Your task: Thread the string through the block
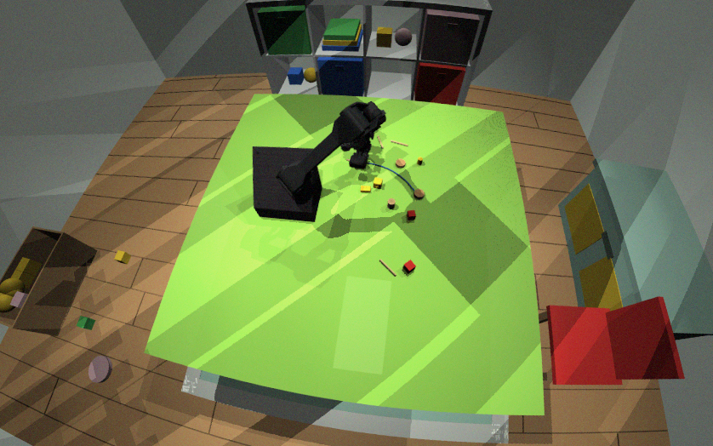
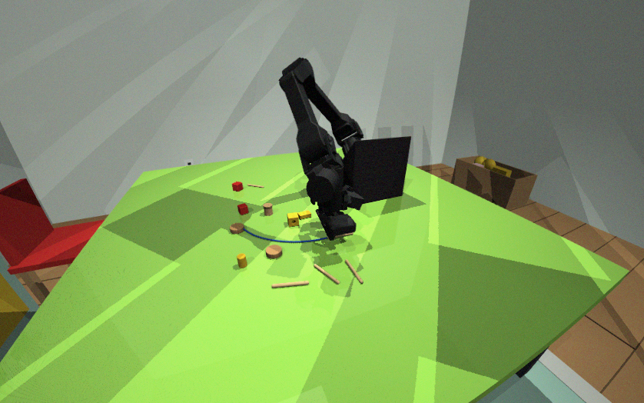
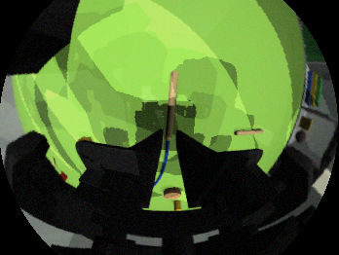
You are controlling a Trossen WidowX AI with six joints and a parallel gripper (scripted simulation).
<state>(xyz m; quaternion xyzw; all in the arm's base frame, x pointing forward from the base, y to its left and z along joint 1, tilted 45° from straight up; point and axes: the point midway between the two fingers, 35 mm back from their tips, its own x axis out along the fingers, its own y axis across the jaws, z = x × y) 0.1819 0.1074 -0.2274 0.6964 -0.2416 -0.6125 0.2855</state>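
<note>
Where the stick lies: the stick (image 2: pixel 344 234) (image 3: pixel 172 92) is to the right of the block (image 1: pixel 378 182) (image 2: pixel 293 219) in the exterior view, with its string end between the fingertips.
Gripper: the gripper (image 1: pixel 358 160) (image 2: pixel 335 234) (image 3: pixel 169 132) is narrowly open, a gap showing beside the stick; no grip is made out.
Grasp spot: taking the string end probably leaves the far end free to lead through the hole.
String: the blue string (image 1: pixel 394 171) (image 2: pixel 289 241) (image 3: pixel 167 163) bows past the block to the button (image 1: pixel 419 194) (image 2: pixel 237 228), apparently slack enough for a lift.
Block: it stands with a hole visible in the exterior view, the stick outside it; threading remains undone.
Loose sticks: those nearer the exterior camera than the block (image 1: pixel 399 143) (image 2: pixel 290 284) (image 3: pixel 248 131) carry no string, so they seem best left alone.
</note>
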